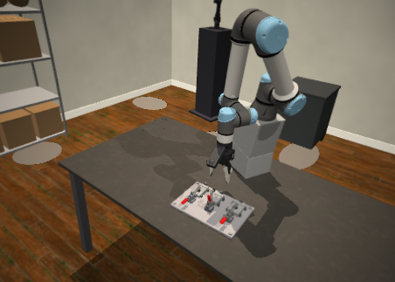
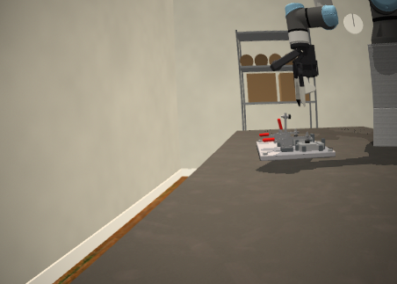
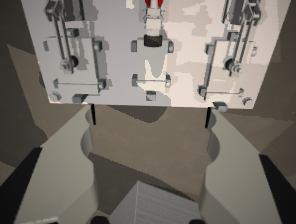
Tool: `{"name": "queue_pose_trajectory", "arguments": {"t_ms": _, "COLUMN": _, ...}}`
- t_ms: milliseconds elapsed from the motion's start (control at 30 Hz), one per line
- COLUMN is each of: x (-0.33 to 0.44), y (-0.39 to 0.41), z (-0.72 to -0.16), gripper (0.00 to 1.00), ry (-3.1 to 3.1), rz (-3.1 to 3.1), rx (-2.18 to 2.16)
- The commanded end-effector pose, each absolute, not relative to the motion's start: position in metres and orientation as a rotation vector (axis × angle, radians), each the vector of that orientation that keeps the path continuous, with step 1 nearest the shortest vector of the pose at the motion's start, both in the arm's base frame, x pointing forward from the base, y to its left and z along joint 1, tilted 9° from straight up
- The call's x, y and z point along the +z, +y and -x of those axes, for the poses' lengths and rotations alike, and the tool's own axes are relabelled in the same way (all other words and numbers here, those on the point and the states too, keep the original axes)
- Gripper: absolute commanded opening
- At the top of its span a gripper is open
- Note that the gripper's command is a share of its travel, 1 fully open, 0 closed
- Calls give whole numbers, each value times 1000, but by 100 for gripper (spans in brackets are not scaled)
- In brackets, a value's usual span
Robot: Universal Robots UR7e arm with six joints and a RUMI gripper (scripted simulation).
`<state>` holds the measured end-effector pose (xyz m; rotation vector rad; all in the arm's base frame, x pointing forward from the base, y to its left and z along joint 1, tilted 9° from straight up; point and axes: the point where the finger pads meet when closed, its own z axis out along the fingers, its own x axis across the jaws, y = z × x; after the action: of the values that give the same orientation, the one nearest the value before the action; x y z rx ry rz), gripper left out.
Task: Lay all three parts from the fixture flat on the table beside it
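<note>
The white fixture plate (image 1: 198, 215) (image 2: 272, 156) (image 3: 117, 95) lies on the table and carries three toggle clamps. The middle clamp's red handle (image 1: 209, 198) (image 2: 280, 124) stands up and its arm is raised. The two outer red handles (image 1: 184, 201) (image 1: 223, 220) lie low, and their clamp arms reach over the outer parts. In the wrist view a pale grey flat part (image 3: 85, 55) sits in the left nest and another (image 3: 220, 60) in the right nest. The middle nest seems to hold a narrower part (image 3: 152, 59). My gripper (image 1: 219, 177) (image 2: 300, 103) (image 3: 150, 106) is open and empty, above the fixture's robot-side edge.
The dark table (image 1: 131, 190) (image 2: 211, 222) surrounds the fixture. The robot's light grey pedestal (image 1: 258, 160) (image 2: 386, 117) stands behind the fixture and shows low in the wrist view (image 3: 150, 205). The upright middle clamp rises above the plate. A shelf with boxes (image 1: 19, 37) stands far back.
</note>
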<state>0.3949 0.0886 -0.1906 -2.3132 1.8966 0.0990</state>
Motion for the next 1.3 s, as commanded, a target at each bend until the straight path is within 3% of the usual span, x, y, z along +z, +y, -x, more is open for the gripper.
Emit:
{"name": "queue_pose_trajectory", "arguments": {"t_ms": 0, "x": -192, "y": 88, "z": -392, "gripper": 59, "ry": 1896, "rz": 2313, "rx": 100}}
{"name": "queue_pose_trajectory", "arguments": {"t_ms": 1267, "x": -274, "y": 102, "z": -400, "gripper": 59, "ry": 1892, "rz": 2313, "rx": 92}}
